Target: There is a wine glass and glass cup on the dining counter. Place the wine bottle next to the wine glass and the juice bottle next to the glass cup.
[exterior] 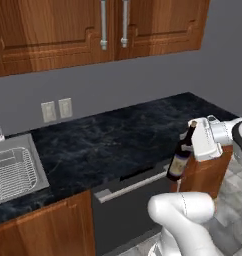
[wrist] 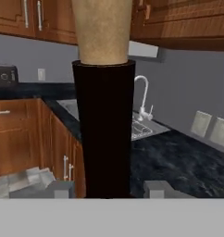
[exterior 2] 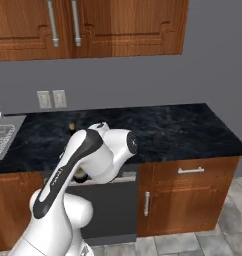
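while clamped on the neck, the end effector [exterior: 193,145] carries the wine bottle [exterior: 181,156]: heavy, slippery, fragile glass; keep it upright.

Domestic kitchen: reddish-brown wooden wall cupboards [exterior: 93,30] with metal handles, black pale-veined marble counter [exterior: 118,140], steel sink [exterior: 15,172] holding wire rack, curved chrome tap [wrist: 142,99], grey tiled floor [exterior 2: 193,245]

One wine bottle [exterior: 181,155], one sink [exterior: 13,170], two wall outlets [exterior: 56,110], several cabinet handles [exterior: 114,22].
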You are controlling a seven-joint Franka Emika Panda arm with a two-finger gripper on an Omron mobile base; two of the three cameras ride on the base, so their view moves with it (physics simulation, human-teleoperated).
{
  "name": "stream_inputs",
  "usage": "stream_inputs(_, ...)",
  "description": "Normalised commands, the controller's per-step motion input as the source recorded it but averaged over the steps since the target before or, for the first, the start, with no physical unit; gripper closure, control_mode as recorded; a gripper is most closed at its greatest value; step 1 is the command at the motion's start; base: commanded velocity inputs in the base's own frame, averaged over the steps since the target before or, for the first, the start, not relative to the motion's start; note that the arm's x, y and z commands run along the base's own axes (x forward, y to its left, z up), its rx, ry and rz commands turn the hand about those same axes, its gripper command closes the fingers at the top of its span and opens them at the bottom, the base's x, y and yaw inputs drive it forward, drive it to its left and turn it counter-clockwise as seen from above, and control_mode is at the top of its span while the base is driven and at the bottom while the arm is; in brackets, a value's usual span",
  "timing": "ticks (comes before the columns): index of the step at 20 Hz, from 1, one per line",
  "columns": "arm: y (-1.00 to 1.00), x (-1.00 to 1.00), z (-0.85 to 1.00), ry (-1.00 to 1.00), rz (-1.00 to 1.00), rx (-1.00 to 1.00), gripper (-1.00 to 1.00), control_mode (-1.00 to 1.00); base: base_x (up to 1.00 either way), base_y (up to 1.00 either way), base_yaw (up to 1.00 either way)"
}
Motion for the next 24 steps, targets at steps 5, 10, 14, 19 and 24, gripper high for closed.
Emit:
stream_inputs(5, 0.0, 0.0, 0.0, 0.0, 0.0, 0.0, 1.0, 1.0, 0.0, 0.08, -0.97)
stream_inputs(10, 0.0, 0.0, 0.0, 0.0, 0.0, 0.0, 1.0, 1.0, 0.0, 0.07, -0.96)
stream_inputs(14, 0.0, 0.0, 0.0, 0.0, 0.0, 0.0, 1.0, 1.0, 0.0, 0.05, -0.96)
stream_inputs(19, 0.0, 0.0, 0.0, 0.0, 0.0, 0.0, 1.0, 1.0, 0.0, 0.03, -0.95)
stream_inputs(24, 0.0, 0.0, 0.0, 0.0, 0.0, 0.0, 1.0, 1.0, 0.0, 0.02, -0.97)
